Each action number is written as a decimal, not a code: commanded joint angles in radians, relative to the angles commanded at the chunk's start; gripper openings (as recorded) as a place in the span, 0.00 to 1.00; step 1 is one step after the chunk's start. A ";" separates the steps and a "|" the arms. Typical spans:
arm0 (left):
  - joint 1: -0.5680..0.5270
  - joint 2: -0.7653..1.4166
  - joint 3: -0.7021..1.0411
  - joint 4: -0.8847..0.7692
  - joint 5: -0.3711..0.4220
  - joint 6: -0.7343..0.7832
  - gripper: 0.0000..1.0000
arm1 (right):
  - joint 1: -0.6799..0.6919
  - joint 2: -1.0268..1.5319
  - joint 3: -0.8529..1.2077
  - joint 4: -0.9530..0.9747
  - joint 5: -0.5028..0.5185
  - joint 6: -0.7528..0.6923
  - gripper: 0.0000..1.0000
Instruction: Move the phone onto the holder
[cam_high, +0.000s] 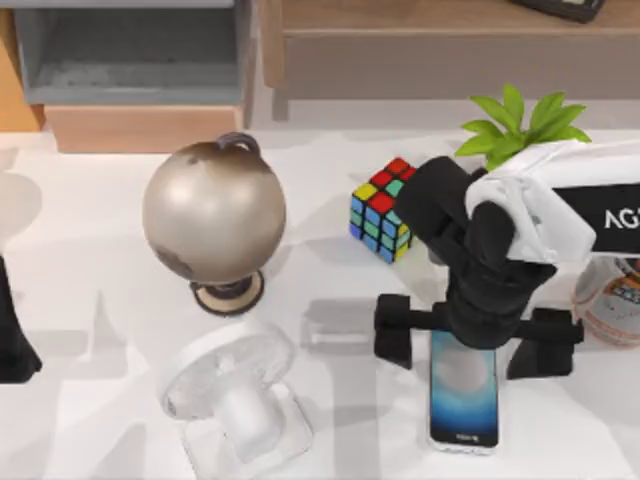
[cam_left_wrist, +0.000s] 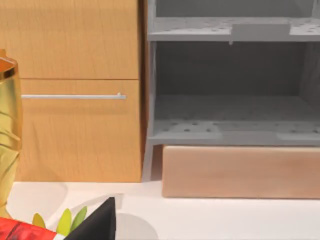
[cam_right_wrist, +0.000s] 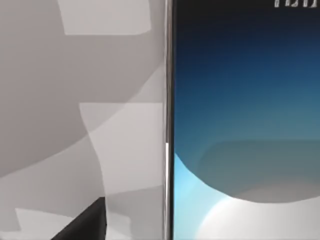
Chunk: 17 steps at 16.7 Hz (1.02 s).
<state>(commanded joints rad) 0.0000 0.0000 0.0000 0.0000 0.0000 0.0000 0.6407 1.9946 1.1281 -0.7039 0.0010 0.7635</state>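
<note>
Now, phone (cam_high: 463, 395): flat on the table, near the front edge at the right.
Right gripper (cam_high: 478, 338): spread wide just above the phone's far end, holding nothing.
Advice: lower straight, close on the long edges.
Left arm: parked at the left edge.

Globe (cam_high: 213, 212), cube (cam_high: 381, 209), plant (cam_high: 520, 122), perhaps a phone holder.

The white counter (cam_high: 90, 250) carries a globe (cam_high: 214, 212), a colourful cube (cam_high: 381, 210), a white phone holder, a clear block (cam_high: 335, 325) and the phone (cam_high: 463, 395).
</note>
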 joint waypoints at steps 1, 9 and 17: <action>0.000 0.000 0.000 0.000 0.000 0.000 1.00 | 0.000 0.000 0.000 0.000 0.000 0.000 1.00; 0.000 0.000 0.000 0.000 0.000 0.000 1.00 | 0.000 0.000 0.000 0.000 0.000 0.000 0.47; 0.000 0.000 0.000 0.000 0.000 0.000 1.00 | 0.000 0.000 0.000 0.000 0.000 0.000 0.00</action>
<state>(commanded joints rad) 0.0000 0.0000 0.0000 0.0000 0.0000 0.0000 0.6407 1.9946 1.1281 -0.7039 0.0010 0.7635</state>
